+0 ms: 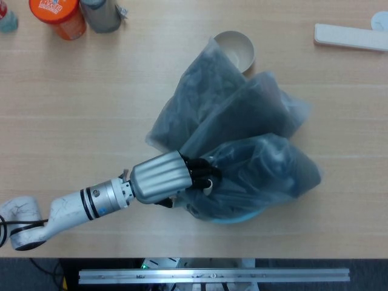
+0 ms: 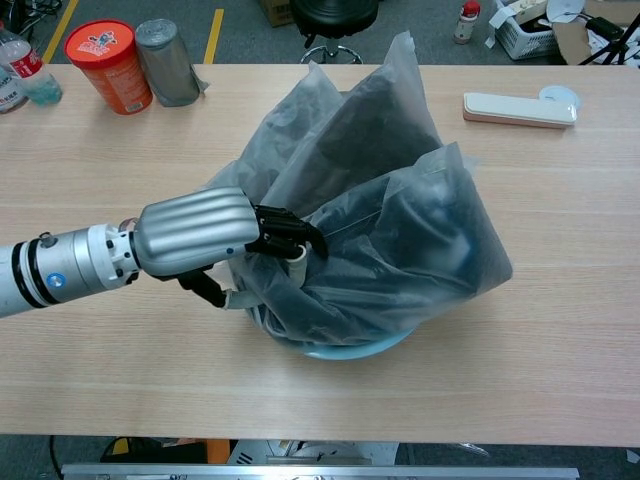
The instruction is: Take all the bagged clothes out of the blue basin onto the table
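Note:
Three translucent grey bags of dark clothes are piled in the blue basin point(image 1: 242, 217) point(image 2: 340, 350), whose rim shows only at the front. My left hand point(image 1: 167, 177) point(image 2: 210, 232) grips the left edge of the front bag point(image 1: 260, 176) point(image 2: 410, 250). Its fingers point(image 2: 290, 235) curl into the plastic, with the thumb underneath. The two other bags point(image 1: 200, 91) point(image 1: 248, 115) lean up behind it, their tops point(image 2: 300, 130) point(image 2: 370, 120) standing high. My right hand shows in neither view.
An orange-lidded canister point(image 1: 57, 15) point(image 2: 108, 62), a grey can point(image 1: 100, 13) point(image 2: 168, 60) and a bottle point(image 2: 25, 70) stand at the far left. A pale bowl point(image 1: 236, 47) sits behind the bags. A long white case point(image 1: 348, 36) point(image 2: 518, 108) lies at the far right.

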You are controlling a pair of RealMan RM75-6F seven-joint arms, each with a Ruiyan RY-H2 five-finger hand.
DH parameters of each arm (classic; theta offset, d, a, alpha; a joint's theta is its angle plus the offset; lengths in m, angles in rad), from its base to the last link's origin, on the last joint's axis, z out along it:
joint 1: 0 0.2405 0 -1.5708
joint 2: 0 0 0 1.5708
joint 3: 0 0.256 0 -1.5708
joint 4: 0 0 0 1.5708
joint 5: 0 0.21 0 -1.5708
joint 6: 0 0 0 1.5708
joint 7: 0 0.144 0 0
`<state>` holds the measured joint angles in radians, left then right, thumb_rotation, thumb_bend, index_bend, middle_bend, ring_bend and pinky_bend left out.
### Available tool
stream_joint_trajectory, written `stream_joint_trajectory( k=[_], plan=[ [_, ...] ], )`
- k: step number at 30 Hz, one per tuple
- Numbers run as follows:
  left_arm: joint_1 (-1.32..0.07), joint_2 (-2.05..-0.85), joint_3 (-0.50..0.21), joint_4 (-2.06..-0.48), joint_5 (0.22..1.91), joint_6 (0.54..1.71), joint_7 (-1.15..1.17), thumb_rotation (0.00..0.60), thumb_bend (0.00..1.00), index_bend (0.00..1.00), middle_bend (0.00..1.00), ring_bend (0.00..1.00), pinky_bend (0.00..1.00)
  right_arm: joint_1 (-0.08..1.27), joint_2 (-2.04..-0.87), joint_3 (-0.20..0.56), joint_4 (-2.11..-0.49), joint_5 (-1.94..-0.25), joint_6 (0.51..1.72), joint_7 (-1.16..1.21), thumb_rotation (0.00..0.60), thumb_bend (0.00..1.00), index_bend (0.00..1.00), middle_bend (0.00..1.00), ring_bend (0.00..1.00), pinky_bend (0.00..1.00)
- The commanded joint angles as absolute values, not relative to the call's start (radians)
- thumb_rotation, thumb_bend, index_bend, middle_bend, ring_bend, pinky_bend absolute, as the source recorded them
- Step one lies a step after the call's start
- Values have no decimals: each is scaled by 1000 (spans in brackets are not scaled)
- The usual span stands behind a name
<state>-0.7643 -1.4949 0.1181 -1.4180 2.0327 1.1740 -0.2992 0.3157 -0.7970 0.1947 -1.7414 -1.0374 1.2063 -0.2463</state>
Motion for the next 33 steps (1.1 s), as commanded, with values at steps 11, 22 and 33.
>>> stream_joint_trajectory(
  k=[11,22,33],
  plan=[
    [-755,-1370,160,-1535,2053,1329,-349,600,507,691,644,646,961,315,-807,198,-1725,-1036,1197,-220,600,246,373,513,379,522],
    [-736,-1234,129,-1620,1977,1424,-454,600,509,701,670,661,975,314,-816,199,-1714,-1039,1195,-210,600,246,373,513,379,522],
    [-728,-1150,37,-1609,1862,1473,-555,600,510,721,707,690,998,309,-813,202,-1724,-1039,1207,-212,600,246,373,513,379,522]
  ],
)
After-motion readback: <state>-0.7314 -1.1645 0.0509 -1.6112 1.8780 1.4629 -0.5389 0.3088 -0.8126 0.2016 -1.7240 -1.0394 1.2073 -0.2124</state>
